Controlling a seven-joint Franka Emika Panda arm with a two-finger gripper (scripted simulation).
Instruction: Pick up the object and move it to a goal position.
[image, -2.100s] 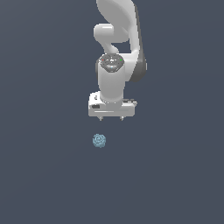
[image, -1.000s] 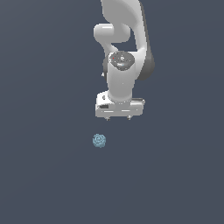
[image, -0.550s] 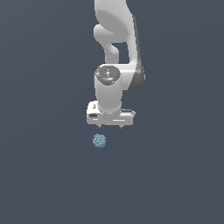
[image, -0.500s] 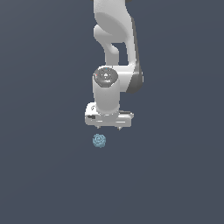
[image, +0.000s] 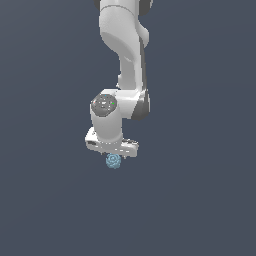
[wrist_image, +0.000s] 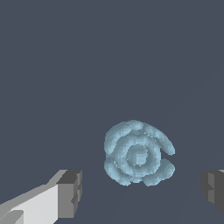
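Note:
The object is a small pale blue roundish lump with a bumpy rosette surface, lying on the dark grey floor. My white gripper hangs directly over it, its lower edge just above the lump's top. In the wrist view the object lies between my two grey fingertips, which stand wide apart on either side of it without touching it. The gripper is open and empty.
The dark grey floor spreads flat all around. My white arm rises above the gripper. No goal marker shows in either view.
The gripper has moved toward the exterior view's left and come down until it sits right above the object. The object has not moved.

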